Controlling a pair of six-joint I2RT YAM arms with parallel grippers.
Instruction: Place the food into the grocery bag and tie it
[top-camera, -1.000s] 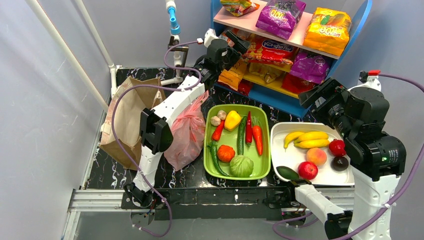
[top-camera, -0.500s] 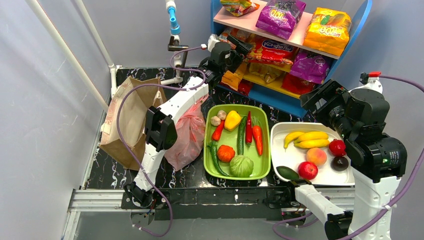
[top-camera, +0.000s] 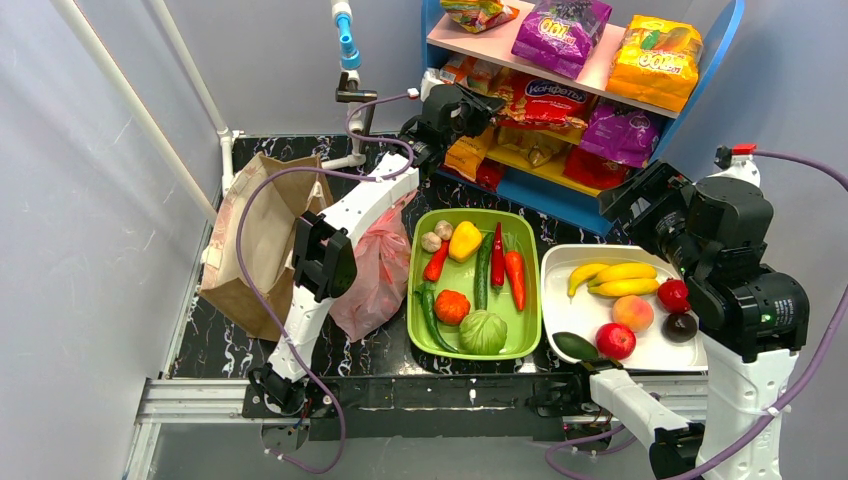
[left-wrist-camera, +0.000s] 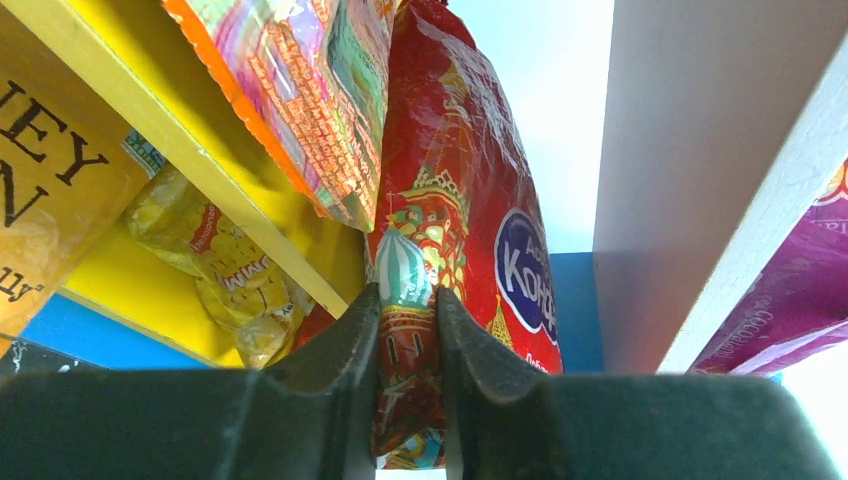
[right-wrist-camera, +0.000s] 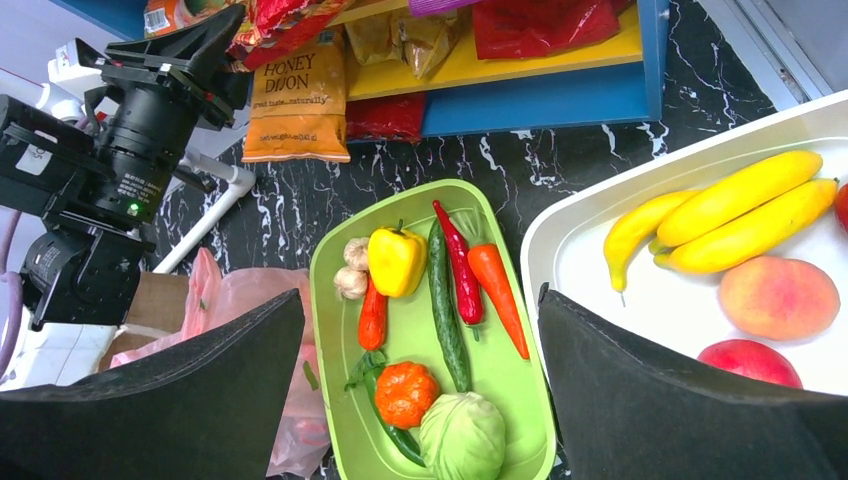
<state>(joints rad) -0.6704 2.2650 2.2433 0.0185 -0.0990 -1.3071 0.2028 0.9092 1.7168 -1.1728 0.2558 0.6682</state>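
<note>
Snack packet (left-wrist-camera: 450, 230), red foil: we judge it light, slippery; left gripper (left-wrist-camera: 407, 300) pinches its edge; right gripper (right-wrist-camera: 420, 295) spread wide.

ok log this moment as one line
left gripper: shut on red snack packet, at shelf | right gripper: open, empty | pink bag: beside green tray

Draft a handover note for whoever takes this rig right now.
Left gripper: shut on the shiny red snack packet at the blue shelf unit.
Right gripper: open, empty, above the green tray and white tray.
Thin pink plastic bag: lying left of the green tray, untied, contents unclear.
Done: packet gripped.
Left: bag the packet and other food, tie it.
</note>
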